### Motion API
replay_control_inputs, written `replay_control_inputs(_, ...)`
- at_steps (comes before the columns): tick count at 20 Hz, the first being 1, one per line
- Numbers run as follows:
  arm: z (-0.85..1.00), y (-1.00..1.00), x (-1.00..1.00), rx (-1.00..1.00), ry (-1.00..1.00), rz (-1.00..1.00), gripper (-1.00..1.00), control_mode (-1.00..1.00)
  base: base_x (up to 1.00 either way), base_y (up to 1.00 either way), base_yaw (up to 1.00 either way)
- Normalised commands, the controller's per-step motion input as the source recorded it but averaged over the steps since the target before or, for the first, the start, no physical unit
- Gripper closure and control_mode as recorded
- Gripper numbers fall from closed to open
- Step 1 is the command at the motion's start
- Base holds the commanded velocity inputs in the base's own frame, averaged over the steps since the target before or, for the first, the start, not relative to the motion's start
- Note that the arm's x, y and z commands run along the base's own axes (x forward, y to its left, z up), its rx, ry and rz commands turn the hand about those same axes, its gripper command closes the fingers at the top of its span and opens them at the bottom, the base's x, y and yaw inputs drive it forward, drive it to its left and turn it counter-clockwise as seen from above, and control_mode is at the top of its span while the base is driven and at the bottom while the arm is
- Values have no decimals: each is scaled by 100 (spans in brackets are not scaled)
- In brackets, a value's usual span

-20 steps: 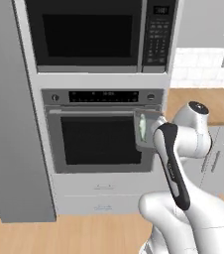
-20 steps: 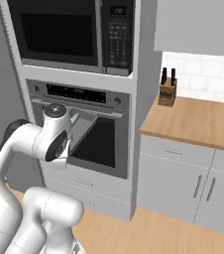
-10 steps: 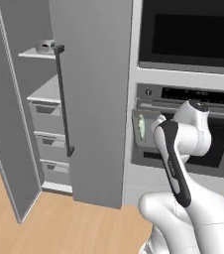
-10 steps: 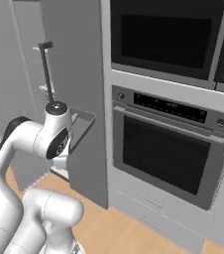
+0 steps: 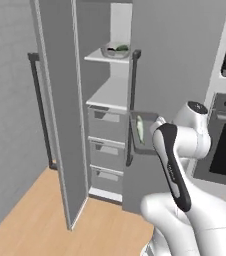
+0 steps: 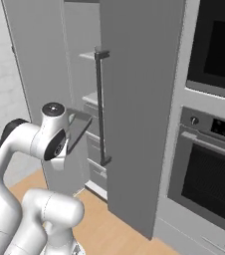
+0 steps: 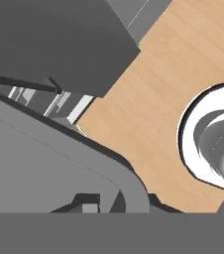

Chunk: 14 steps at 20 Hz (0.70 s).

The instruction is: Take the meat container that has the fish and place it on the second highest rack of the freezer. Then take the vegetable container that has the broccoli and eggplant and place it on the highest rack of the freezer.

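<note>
Currently, progress: first leg under way; only the vegetable container is on its target rack as far as the views show.
Gripper: hidden behind the arm's forearm in both base views; in the hand view the dark fingertips (image 7: 86, 203) sit at the bottom against the tray's rim. Judged clamped on the tray, since the tray is held in mid-air.
Held load: the shallow dark-grey rectangular meat container with raised rim (image 5: 144, 134) is carried at the end of the arm, tipped steeply so its inside faces the left base camera; seen edge-on in the right base view (image 6: 79, 128).
Fish: the slim pale silvery-green fish (image 5: 140, 129) lies lengthwise inside the tray.
Arm pose: elbow folded high, forearm reaching forward and slightly left toward the cabinet opening; wrist near drawer height, below both white shelves.
Freezer: the tall narrow grey cabinet (image 5: 110, 95) stands open, door swung out to the left, long dark vertical bar handle (image 6: 100, 107) just beyond the tray.
Upper shelf: a round pale bowl of vegetables (image 5: 116, 50) rests on the highest visible white shelf; contents too small to name.
Left to do: raise the tray, level it, set it on the second highest rack.
</note>
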Motion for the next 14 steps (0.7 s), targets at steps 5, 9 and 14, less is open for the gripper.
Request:
replay_control_inputs(5, 0, 0, 0, 0, 0, 0, 100, 100, 92, 83, -4)
replay_control_inputs(9, 0, 0, 0, 0, 0, 0, 100, 100, 56, 25, -34)
replay_control_inputs(14, 0, 0, 0, 0, 0, 0, 100, 100, 64, 10, -30)
